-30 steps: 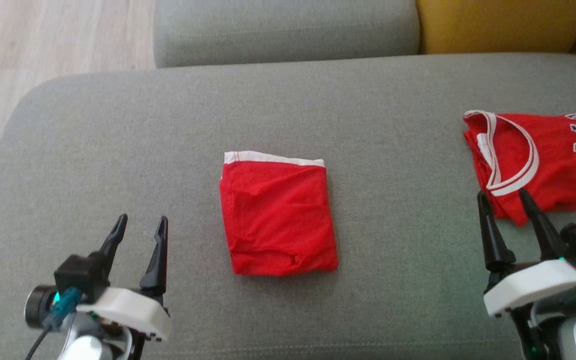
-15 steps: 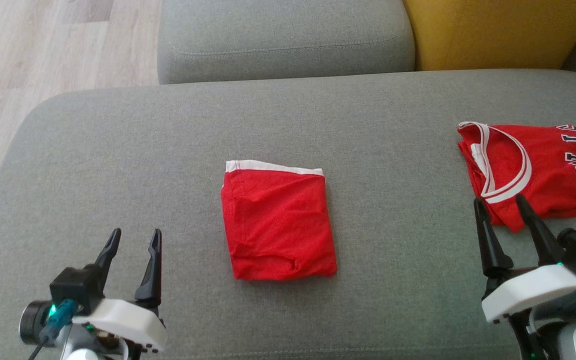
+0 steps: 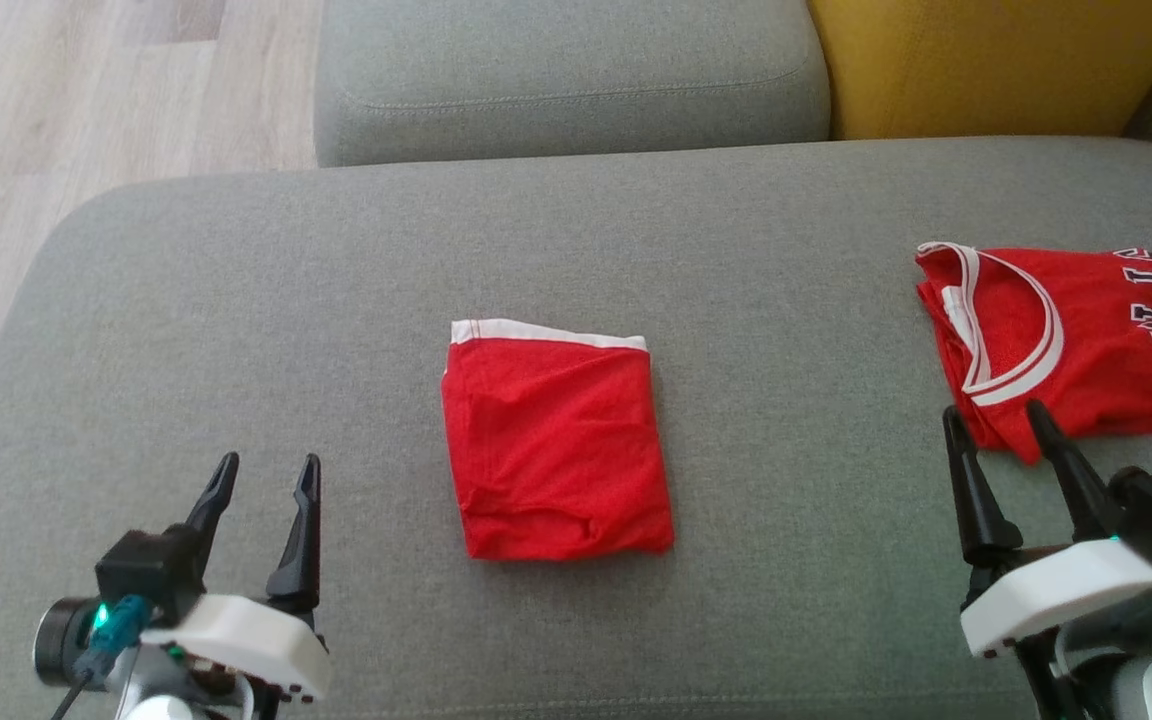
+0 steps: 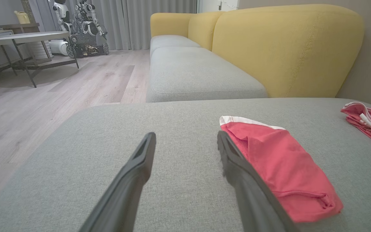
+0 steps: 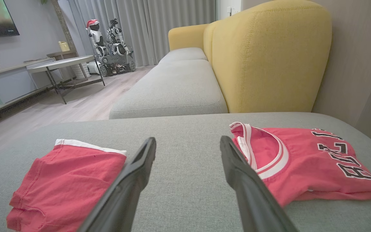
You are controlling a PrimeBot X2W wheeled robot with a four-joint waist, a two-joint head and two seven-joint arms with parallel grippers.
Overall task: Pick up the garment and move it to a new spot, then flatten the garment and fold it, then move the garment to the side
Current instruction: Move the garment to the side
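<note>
A red garment (image 3: 556, 450) with a white band along its far edge lies folded into a small rectangle in the middle of the grey sofa seat (image 3: 236, 300). It also shows as the red garment (image 4: 279, 161) right of my left fingers and as the red garment (image 5: 66, 180) left of my right fingers. A folded red jersey (image 3: 1086, 340) with white trim and dark letters lies at the seat's right side. My left gripper (image 3: 268, 462) hovers open and empty left of the middle garment. My right gripper (image 3: 993, 410) is open and empty, its tips just before the jersey (image 5: 301, 164).
A second grey cushion (image 3: 566, 80) and a yellow backrest (image 3: 986, 60) lie beyond the seat. Wooden floor (image 3: 86, 100) drops off past the seat's rounded left edge. A round table (image 4: 24, 37) and a parked robot (image 4: 82, 29) stand far across the room.
The head camera has tilted, so the whole picture shifted down. Both garments lie where they were. Both grippers stay open and have sunk slightly toward the bottom edge.
</note>
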